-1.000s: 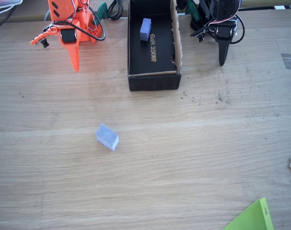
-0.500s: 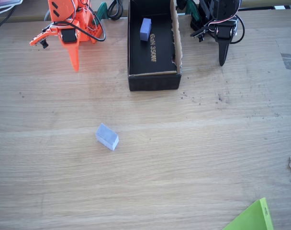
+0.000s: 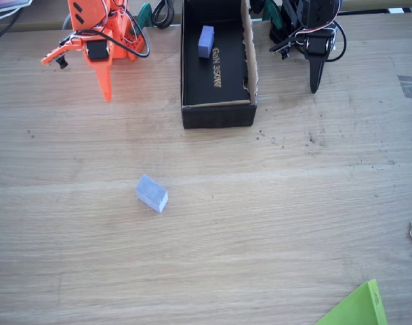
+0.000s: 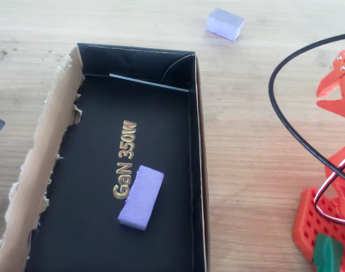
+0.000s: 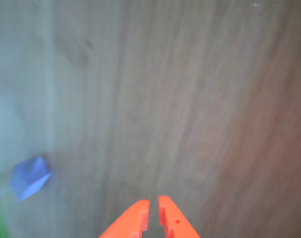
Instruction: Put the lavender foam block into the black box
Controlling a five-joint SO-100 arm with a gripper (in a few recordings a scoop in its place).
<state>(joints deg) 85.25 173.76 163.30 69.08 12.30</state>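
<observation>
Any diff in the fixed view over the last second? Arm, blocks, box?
Nothing visibly changed. The orange arm's gripper hangs, fingers together, near the table's far edge, apart from the lavender foam block lying on the bare wood. The periwinkle block lies inside the black box.

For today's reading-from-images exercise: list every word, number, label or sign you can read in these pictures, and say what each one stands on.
"GaN 350W": gold lettering on the inside floor of the black box, read most clearly in the overhead view, with a periwinkle block lying beside it. The same lettering shows smaller in the fixed view.

No other text can be read. The lavender foam block is plain, and the wrist view is too blurred to show any.
</observation>
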